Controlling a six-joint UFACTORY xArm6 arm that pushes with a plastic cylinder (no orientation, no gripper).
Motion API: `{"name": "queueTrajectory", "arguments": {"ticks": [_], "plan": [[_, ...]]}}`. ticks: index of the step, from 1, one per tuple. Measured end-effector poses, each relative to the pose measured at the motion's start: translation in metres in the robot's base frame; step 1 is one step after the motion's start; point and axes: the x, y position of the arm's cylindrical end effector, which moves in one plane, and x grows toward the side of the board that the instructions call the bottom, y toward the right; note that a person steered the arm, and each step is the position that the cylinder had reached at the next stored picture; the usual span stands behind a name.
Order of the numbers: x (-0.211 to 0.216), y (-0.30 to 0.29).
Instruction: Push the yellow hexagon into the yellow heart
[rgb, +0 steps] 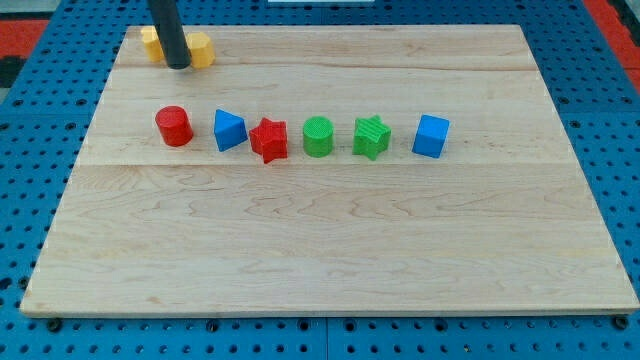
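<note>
Two yellow blocks lie at the view's top left of the wooden board (330, 250). One yellow block (201, 48) shows to the right of my rod and looks like the hexagon. The other yellow block (151, 42) shows to the rod's left and is largely hidden, so I cannot make out its shape. My dark rod comes down between them. My tip (178, 65) rests on the board just in front of the gap between the two blocks.
A row of blocks crosses the board's middle: a red cylinder (174, 126), a blue triangle (229, 130), a red star (269, 139), a green cylinder (318, 136), a green star (371, 136) and a blue cube (431, 136). A blue pegboard (600, 120) surrounds the board.
</note>
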Motion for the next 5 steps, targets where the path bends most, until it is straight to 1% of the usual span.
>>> {"name": "queueTrajectory", "arguments": {"ticks": [1,2,3,4,5], "plan": [[0.016,0.043],[-0.006,0.06],[-0.02,0.033],[-0.02,0.007],[-0.012,0.002]]}}
